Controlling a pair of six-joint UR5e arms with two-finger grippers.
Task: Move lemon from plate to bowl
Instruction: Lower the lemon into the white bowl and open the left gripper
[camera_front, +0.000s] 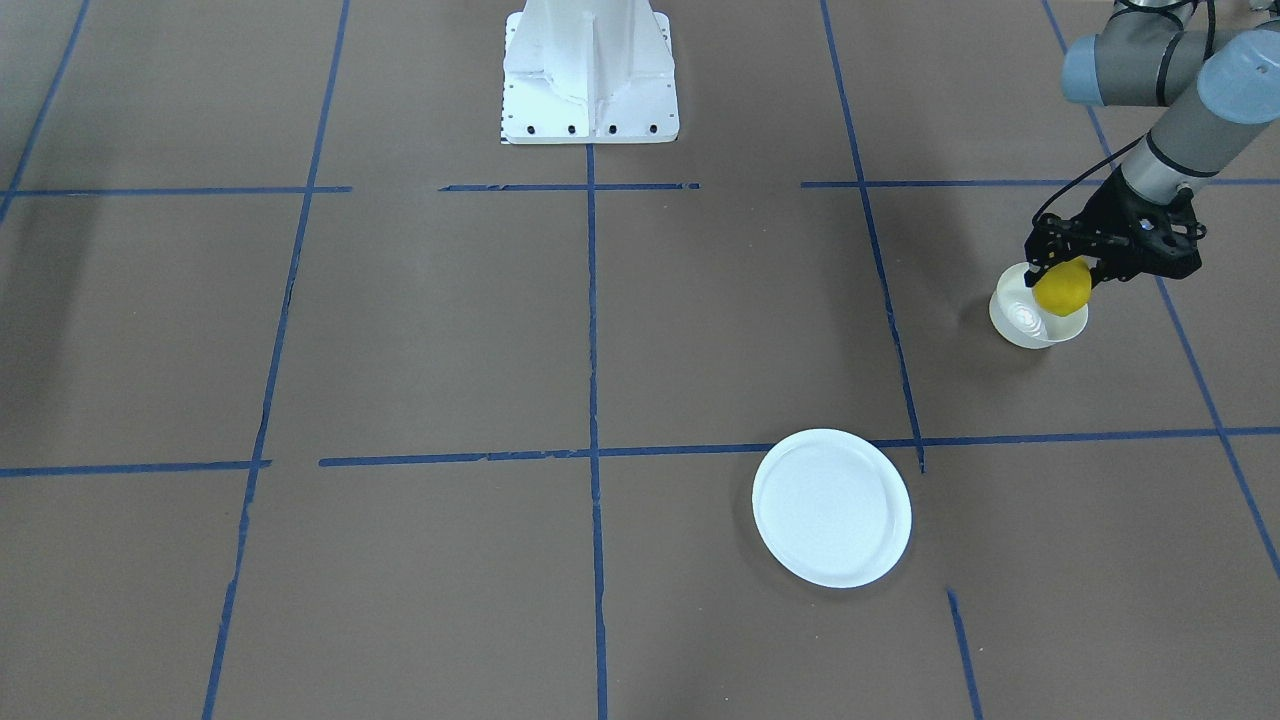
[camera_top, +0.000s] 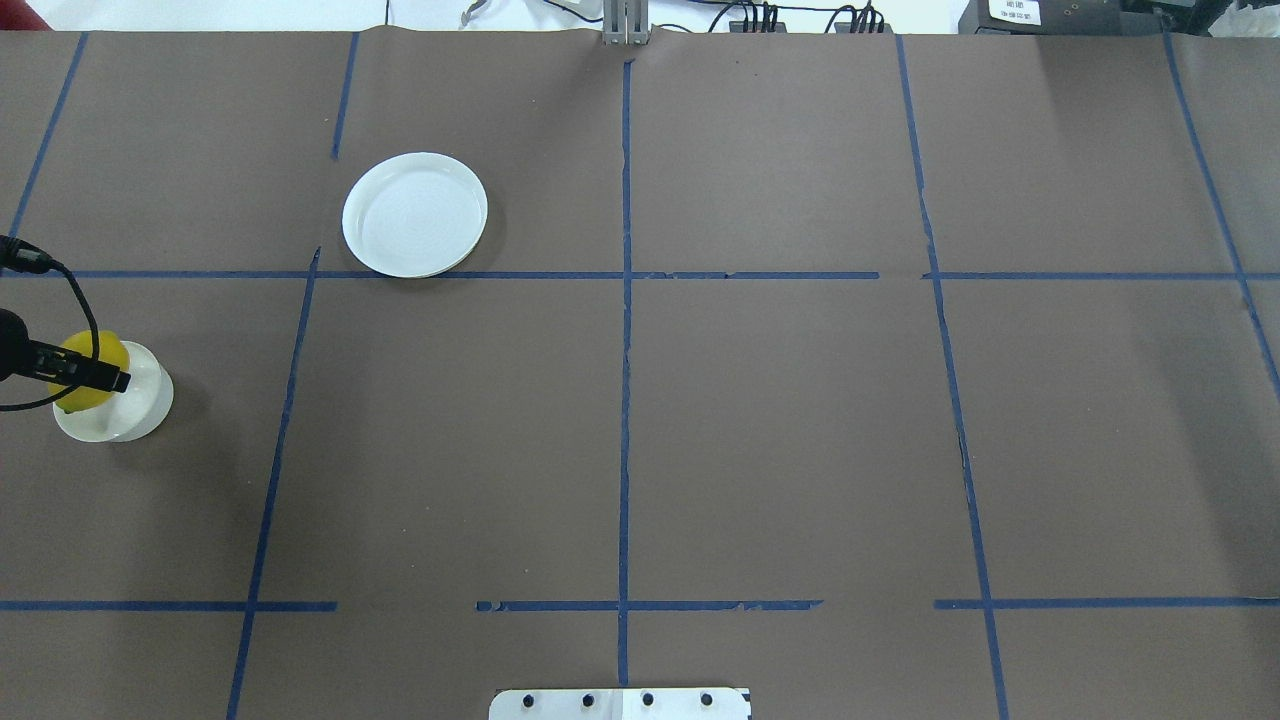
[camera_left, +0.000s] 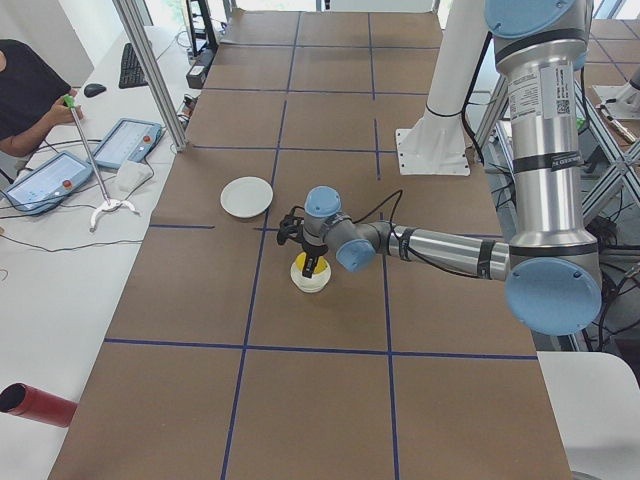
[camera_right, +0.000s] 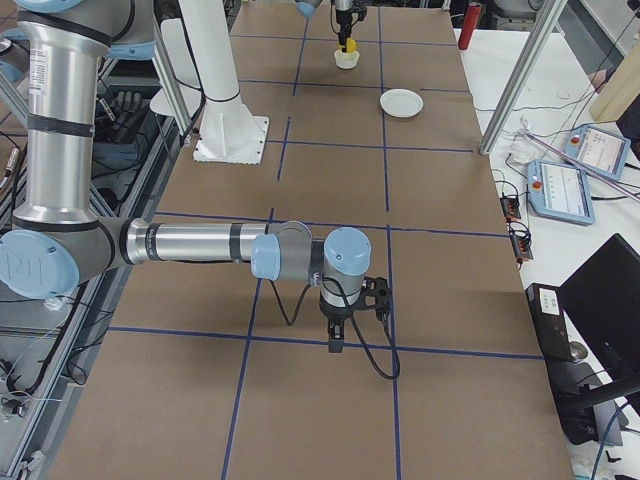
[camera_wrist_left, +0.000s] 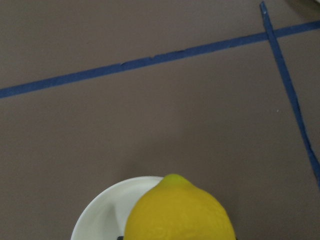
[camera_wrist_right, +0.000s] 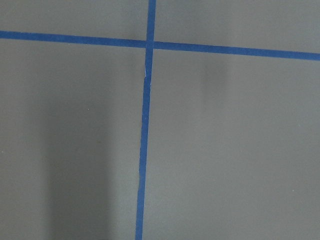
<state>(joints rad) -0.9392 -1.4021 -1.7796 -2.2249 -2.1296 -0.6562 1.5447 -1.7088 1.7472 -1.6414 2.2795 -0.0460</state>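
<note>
Front view: the left gripper (camera_front: 1066, 272) has its black fingers closed on the lemon (camera_front: 1062, 290), which hangs just over the bowl (camera_front: 1018, 322). The plate (camera_front: 832, 507) lies bare, well apart from them.

Overhead: the fruit seems to sit off the bowl's middle, toward the arm's side, though parallax may account for that. The release looks like the step in hand. It would go best if the lemon were centred and lowered inside the walls before the fingers part, because a thin, light bowl may tip or skid if struck on its rim.

Left side view: the bowl is deep and cream, and the plate beyond it is flat and rimmed.

Right side view: the right gripper (camera_right: 337, 338) hangs high over the table (camera_right: 450, 400), far from the dishes. Whether its fingers are parted cannot be told.

Left wrist: waxy, dimpled yellow skin and a pointed nipple end fill the lower frame, with the smooth rim of the bowl beneath. The oval fruit will likely roll to the bottom once freed.

Right wrist: only matte brown paper crossed by blue tape (camera_wrist_right: 144, 150).
</note>
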